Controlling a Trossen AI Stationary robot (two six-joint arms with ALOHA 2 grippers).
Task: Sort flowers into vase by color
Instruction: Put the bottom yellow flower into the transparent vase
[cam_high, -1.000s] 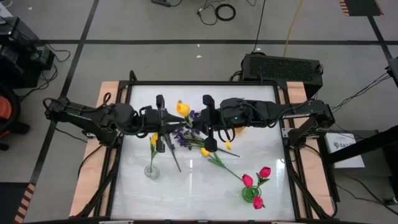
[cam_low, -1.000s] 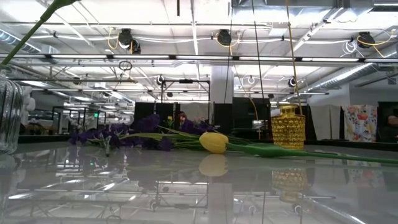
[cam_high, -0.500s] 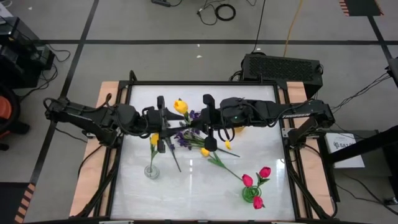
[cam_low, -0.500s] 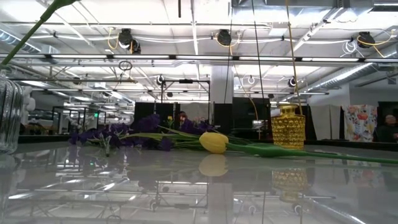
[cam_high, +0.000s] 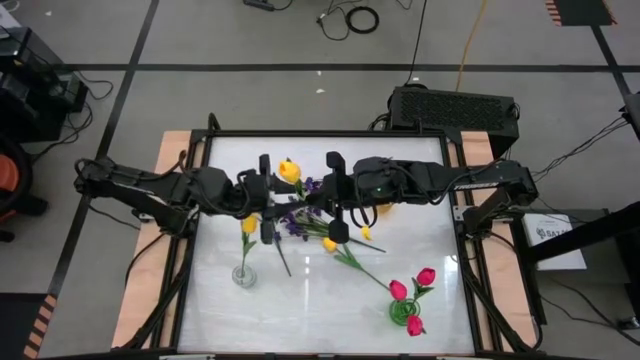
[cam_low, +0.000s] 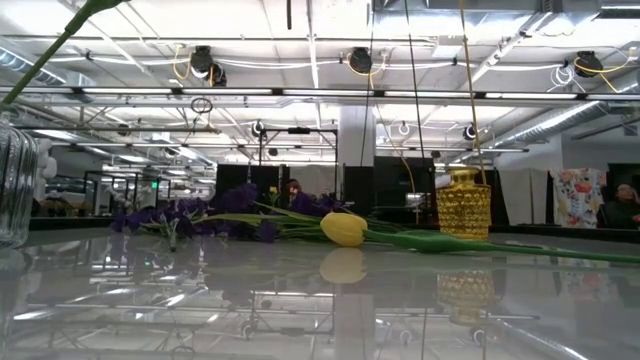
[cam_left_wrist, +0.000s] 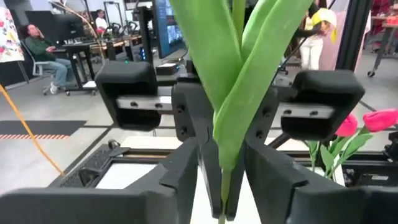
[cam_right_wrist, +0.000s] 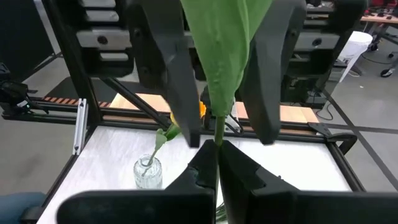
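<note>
High view shows dark letters starting SA on a white box right of the table; then I go straight to the containers; a clear glass vase (cam_high: 243, 273) stands near the table's (cam_high: 300, 310) front left with one yellow tulip (cam_high: 247, 224) leaning out of it; a green vase (cam_high: 403, 314) near the front right holds three pink-red tulips (cam_high: 427, 276); in the low view a yellow dimpled vase (cam_low: 463, 204) stands at the far side, and I cannot tell what it holds.

Loose on the table's middle lie purple sprigs (cam_high: 293, 222) and a few yellow tulips (cam_high: 329, 243), stems crossing; the low view shows one such tulip head (cam_low: 344, 228) lying flat beside the purple blossoms.

Both arms meet over the middle on one raised yellow tulip (cam_high: 289, 171); my right gripper (cam_high: 335, 196) is clamped tight on its green stem (cam_right_wrist: 219, 118), fingers closed around it in the right wrist view; my left gripper (cam_high: 264, 196) stands partly apart, the stem and leaves (cam_left_wrist: 239, 81) between its fingers (cam_left_wrist: 183, 174) with a gap on each side, so it grips nothing.
</note>
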